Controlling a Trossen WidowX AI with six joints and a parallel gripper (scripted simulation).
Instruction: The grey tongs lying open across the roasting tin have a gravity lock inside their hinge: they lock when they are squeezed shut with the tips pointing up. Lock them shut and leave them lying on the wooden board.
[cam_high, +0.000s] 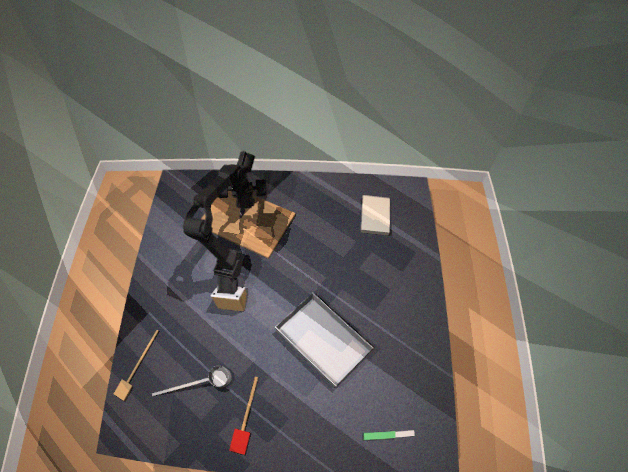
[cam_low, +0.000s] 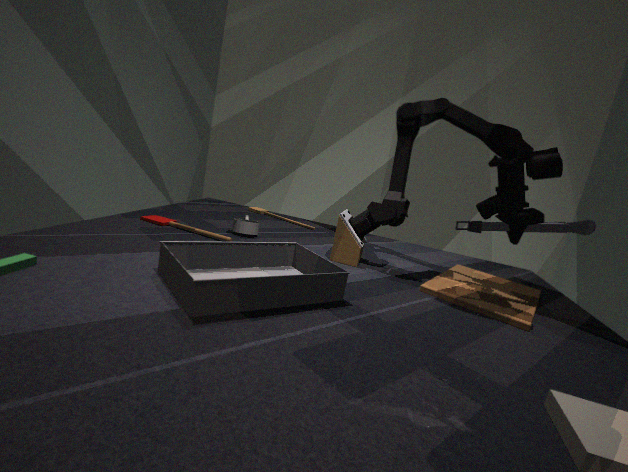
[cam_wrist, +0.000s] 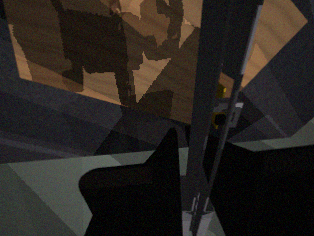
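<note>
The grey tongs (cam_low: 563, 226) (cam_wrist: 202, 100) hang above the wooden board (cam_high: 269, 249) (cam_low: 477, 307) (cam_wrist: 105, 90), clear of it. In the exterior view they lie about level, with a small square loop at the left end and a rounded end at the right. Their arms look close together in the wrist view, with a narrow gap; whether they are locked cannot be told. My gripper (cam_low: 515, 236) points down and is shut on the tongs near their middle. Arm and shadow hide them in the top view. The roasting tin (cam_high: 322, 340) (cam_low: 269, 296) holds no tongs.
A pale block (cam_high: 375, 214) (cam_low: 593, 426) lies right of the board. A red-headed spatula (cam_high: 240, 441) (cam_low: 156, 220), a wooden one (cam_high: 122, 389), a ladle-like pan (cam_high: 219, 377) (cam_low: 245, 226) and a green-and-white stick (cam_high: 379, 435) lie farther off.
</note>
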